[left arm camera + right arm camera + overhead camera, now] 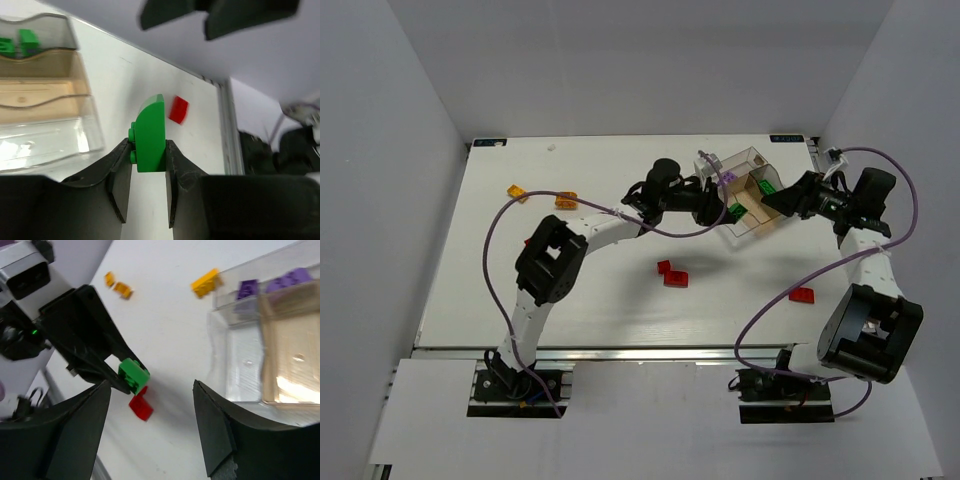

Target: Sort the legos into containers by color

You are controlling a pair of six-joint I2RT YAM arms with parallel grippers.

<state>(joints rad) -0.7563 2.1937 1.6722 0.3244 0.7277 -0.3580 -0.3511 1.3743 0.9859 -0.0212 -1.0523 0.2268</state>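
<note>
Two grippers flank the clear box (45,145): left gripper (148,152), jaws clenched on a green brick (150,127), just beside it; right gripper (150,390), jaws released, near it.

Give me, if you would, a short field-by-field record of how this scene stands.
left gripper: shut on a green brick, next to the box
right gripper: open, holding nothing
box: purple bricks in one compartment, green bricks in another
loose on the table: red bricks near the middle, a lone red brick on the right, orange bricks on the left
task status: unfinished
</note>
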